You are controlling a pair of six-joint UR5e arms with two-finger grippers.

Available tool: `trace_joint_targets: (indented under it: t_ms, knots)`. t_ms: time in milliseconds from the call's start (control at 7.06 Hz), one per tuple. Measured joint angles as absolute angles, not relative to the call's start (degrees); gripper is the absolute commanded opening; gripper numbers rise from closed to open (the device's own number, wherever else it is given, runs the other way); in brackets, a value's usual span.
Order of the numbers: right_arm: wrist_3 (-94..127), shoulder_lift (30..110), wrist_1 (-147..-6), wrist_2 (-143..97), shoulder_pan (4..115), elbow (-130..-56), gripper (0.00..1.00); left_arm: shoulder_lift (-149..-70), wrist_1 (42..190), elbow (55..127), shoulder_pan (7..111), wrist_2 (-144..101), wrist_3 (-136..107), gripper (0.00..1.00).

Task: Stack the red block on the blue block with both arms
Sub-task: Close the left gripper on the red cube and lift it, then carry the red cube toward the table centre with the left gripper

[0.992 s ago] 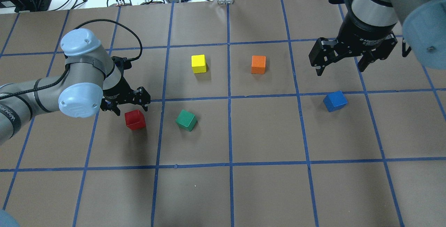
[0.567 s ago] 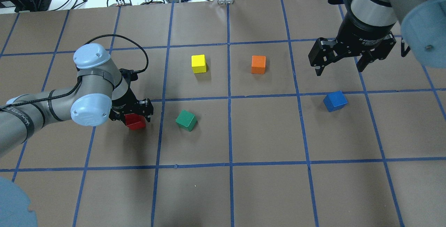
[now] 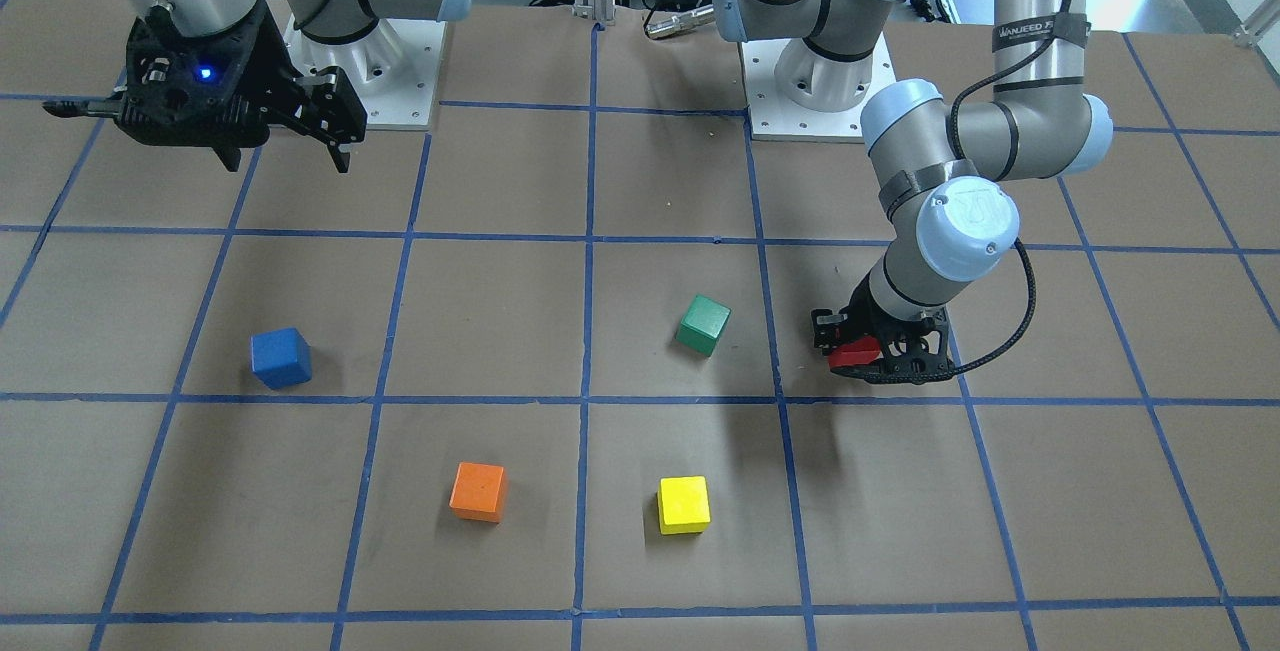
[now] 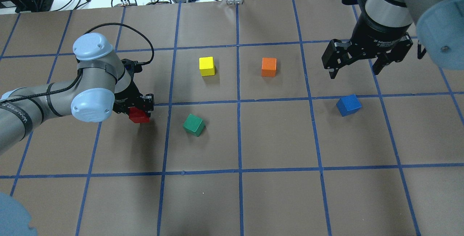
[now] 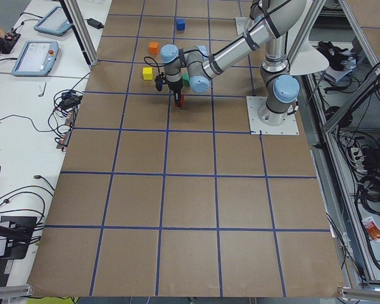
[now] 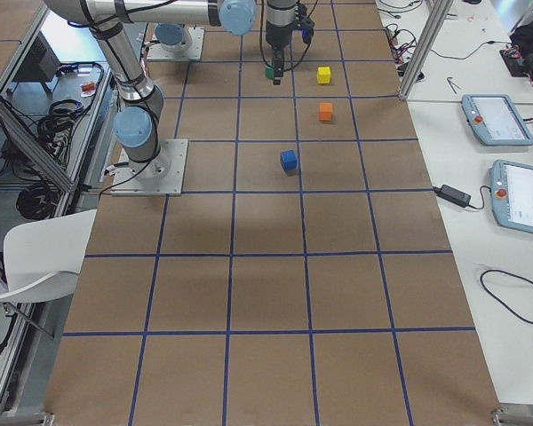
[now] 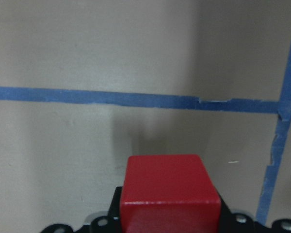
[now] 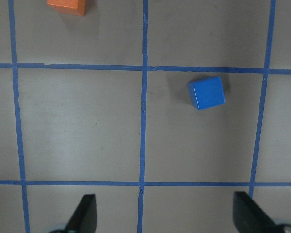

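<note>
Now my left gripper (image 4: 137, 111) is clamped on the red block (image 4: 139, 117), free a second ago, so carrying toward the green block comes next; my right gripper (image 4: 354, 73) hangs wide apart

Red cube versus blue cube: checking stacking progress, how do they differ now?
The small matte red cube is clamped in the left gripper; the small matte blue cube lies free on the table. The red cube is on the robot's left, the blue on its right. Same size.
</note>
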State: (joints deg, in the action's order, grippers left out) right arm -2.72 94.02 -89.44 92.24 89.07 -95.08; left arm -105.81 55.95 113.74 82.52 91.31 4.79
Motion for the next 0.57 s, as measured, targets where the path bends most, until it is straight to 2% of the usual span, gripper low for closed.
trace_joint_targets:
  t_ms: [142,567]
  knots:
    - [-2.73,94.13,-89.37,92.47,89.01,-95.09,1.0,-105.1,57.66,111.27,84.48,90.03,4.43,0.0]
    - [-2.76,94.14,-89.9,92.54,89.02,-95.12,1.0,-107.46,65.02,97.73,97.05,88.28,1.31,0.0]
